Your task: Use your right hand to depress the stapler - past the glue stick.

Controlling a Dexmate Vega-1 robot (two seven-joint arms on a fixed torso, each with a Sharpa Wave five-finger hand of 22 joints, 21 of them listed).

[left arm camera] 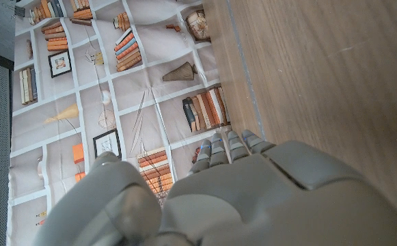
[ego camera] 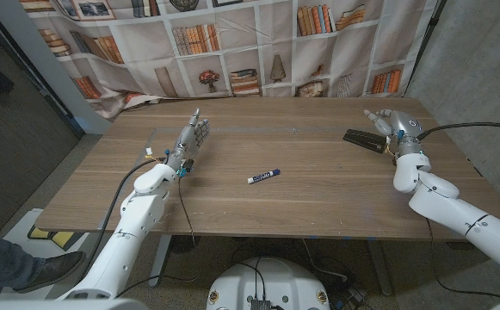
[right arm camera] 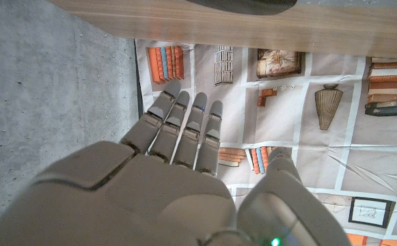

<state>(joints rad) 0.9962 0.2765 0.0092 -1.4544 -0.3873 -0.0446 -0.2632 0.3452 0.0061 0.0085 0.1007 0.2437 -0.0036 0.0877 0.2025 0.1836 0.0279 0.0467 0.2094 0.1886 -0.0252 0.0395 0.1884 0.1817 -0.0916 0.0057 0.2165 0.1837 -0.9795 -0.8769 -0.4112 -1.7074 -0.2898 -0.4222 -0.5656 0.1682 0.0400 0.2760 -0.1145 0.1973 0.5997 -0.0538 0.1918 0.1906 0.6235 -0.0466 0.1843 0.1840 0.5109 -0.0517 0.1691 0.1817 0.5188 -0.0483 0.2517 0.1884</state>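
A black stapler (ego camera: 363,139) lies on the wooden table (ego camera: 301,202) at the far right; its dark edge (right arm camera: 242,5) also shows in the right wrist view. My right hand (ego camera: 391,127) hovers right beside it on its right, fingers (right arm camera: 184,126) straight and apart, holding nothing. A blue and white glue stick (ego camera: 264,176) lies near the table's middle, well to the left of the stapler. My left hand (ego camera: 188,142) is at the table's left, fingers (left arm camera: 229,147) extended and open, holding nothing.
A backdrop printed with bookshelves (ego camera: 232,43) hangs behind the table's far edge. A cable (ego camera: 465,127) runs from the right wrist off the table's right side. A person's leg and shoe (ego camera: 26,267) show on the floor at the left.
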